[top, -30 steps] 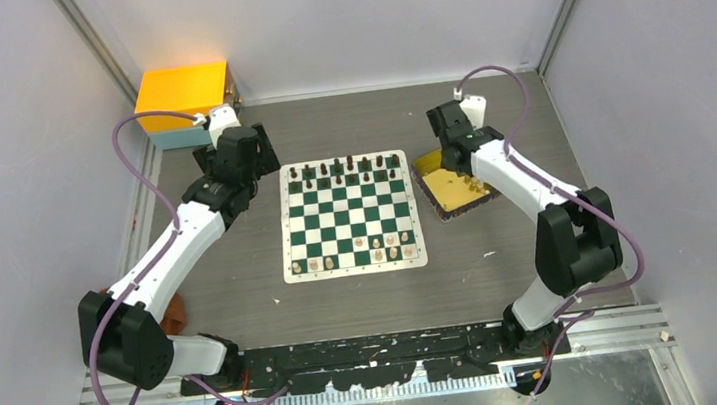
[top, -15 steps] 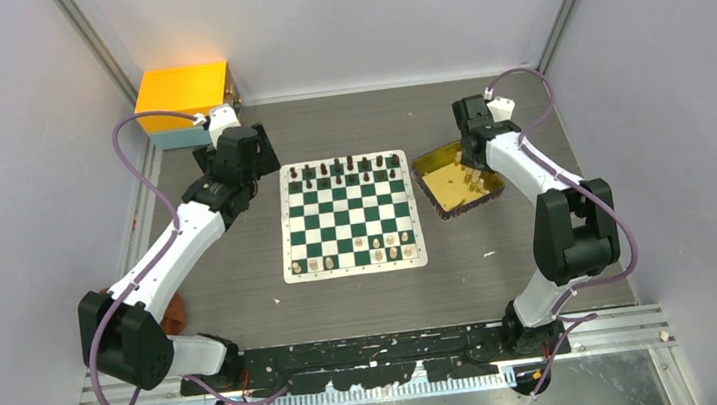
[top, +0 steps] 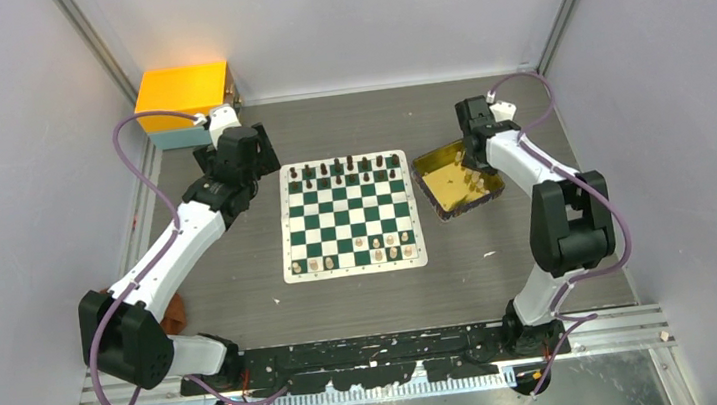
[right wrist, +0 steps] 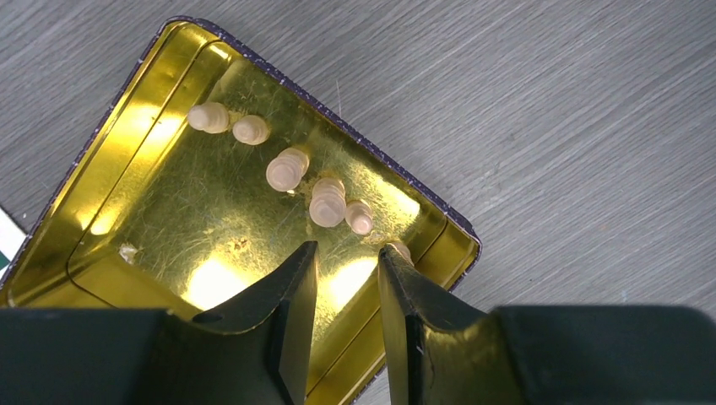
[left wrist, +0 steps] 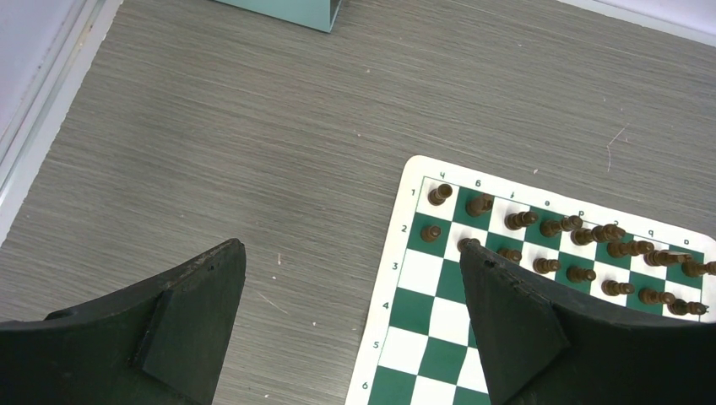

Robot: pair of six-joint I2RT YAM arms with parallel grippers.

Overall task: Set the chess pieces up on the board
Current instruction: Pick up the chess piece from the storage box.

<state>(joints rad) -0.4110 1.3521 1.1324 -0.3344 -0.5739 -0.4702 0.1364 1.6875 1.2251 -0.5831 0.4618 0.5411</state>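
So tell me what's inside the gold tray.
Five pale pieces sit loose on the tray floor; a sixth peeks out beside the right hand. The hand covers the tray's near corner, so more could hide there.

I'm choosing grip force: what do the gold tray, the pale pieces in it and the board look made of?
Gold tray: likely thin metal, polished; it mirrors light and shows fine scratches. Pale pieces: wood or plastic, matte cream, turned rings, no glare. Board: seems a thin printed mat, perhaps vinyl; flat, rounded corner.
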